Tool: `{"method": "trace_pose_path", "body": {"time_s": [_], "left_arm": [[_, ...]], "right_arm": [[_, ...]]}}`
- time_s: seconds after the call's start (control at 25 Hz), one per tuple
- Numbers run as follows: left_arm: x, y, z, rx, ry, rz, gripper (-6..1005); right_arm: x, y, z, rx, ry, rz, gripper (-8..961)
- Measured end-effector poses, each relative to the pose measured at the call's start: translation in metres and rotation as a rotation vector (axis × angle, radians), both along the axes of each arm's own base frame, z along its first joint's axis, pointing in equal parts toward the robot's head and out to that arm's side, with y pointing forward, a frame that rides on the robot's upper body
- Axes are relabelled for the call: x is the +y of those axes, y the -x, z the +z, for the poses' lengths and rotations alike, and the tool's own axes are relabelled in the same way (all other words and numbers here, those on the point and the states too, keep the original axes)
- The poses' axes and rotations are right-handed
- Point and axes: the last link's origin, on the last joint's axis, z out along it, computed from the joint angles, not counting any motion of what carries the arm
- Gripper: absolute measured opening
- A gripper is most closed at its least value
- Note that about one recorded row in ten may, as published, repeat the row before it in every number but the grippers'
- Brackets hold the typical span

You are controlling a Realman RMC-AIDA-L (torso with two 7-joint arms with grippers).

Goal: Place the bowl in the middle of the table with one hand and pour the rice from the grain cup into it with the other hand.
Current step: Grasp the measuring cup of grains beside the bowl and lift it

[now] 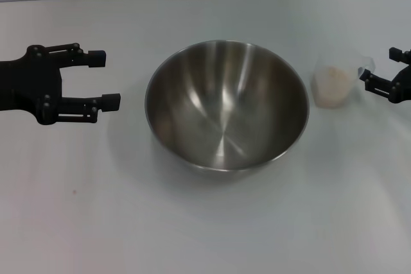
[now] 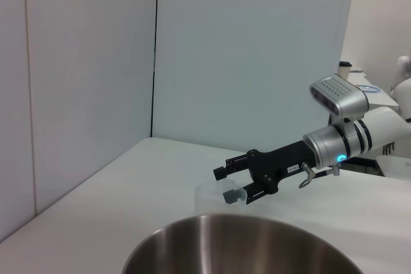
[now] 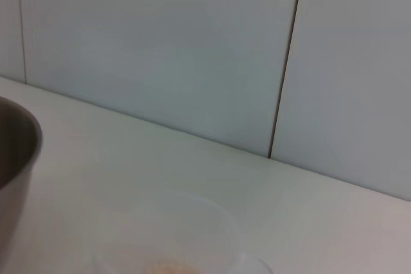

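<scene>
Head view: bowl sitting mid-counter. Left claw hanging wide open, empty, left of bowl. Right claw spreading open around grain cup with rice, right of bowl, not gripping. Bowl step looking done; next calling for closing on cup, lifting, tipping over bowl.

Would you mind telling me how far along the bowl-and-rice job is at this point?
Done: the bowl sits empty near the middle of the table, and the left hand is open beside it, apart. In hand: the right hand is open at the grain cup, not yet closed on it. Left: gripping, lifting and pouring; the rice is all in the cup.
</scene>
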Motion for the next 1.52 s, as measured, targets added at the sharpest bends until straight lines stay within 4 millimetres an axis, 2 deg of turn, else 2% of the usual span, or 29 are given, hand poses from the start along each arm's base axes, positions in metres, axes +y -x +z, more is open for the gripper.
{"method": "trace_pose_path", "body": {"time_s": [1.28,1.52], "left_arm": [[0.0048,-0.0014,-0.0009,0.008,-0.022,-0.003,842],[0.0048,-0.0014,-0.0009,0.008,-0.022,-0.003,842]], "right_arm": [[0.0098,0.0078,0.0008,-0.005,-0.002,0.022,773],[0.0092,0.0071,-0.0053,-0.021,0.022,0.023,774]]}}
